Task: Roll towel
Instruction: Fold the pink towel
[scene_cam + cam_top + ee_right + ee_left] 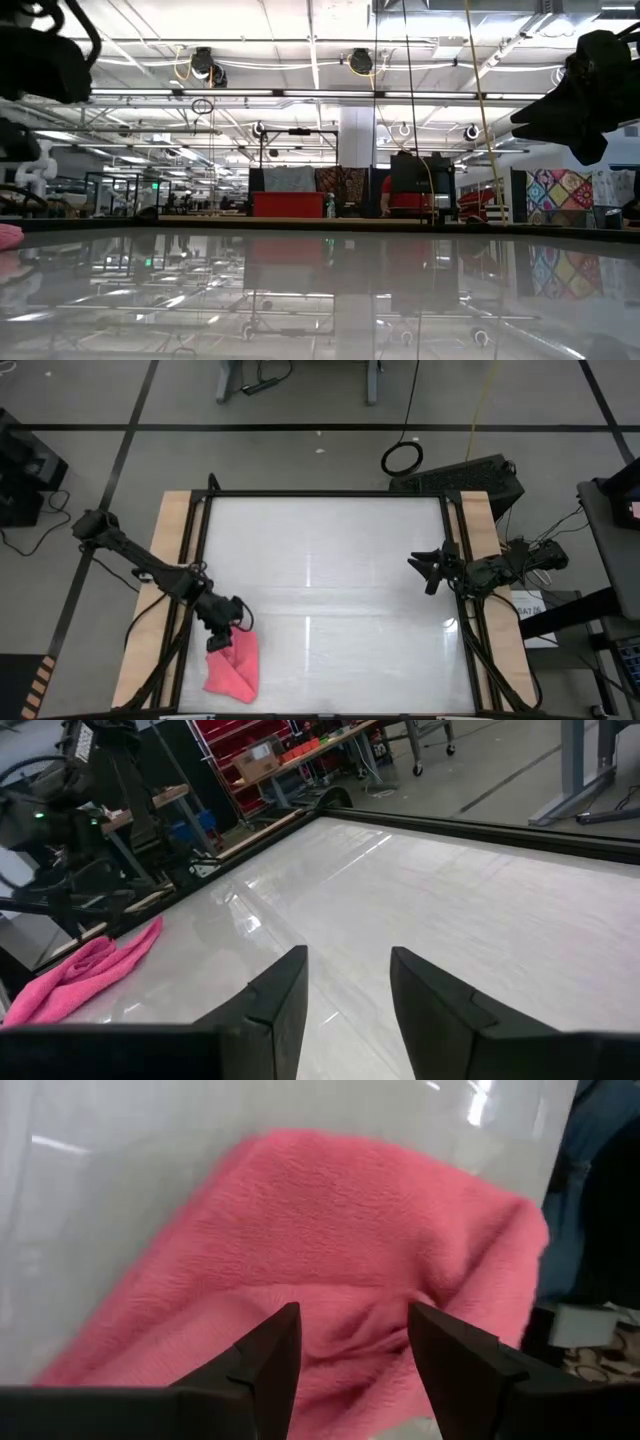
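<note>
High view: towel [234,668], crumpled at my counter's [330,610] near-left corner. Left pincer [226,637] parted just above its edge, poised to pinch. Right pincer [428,570] parted, idle at the right side.

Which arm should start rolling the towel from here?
Left. The left gripper hangs open right at the towel; the right gripper waits open across the table, far from it.
</note>
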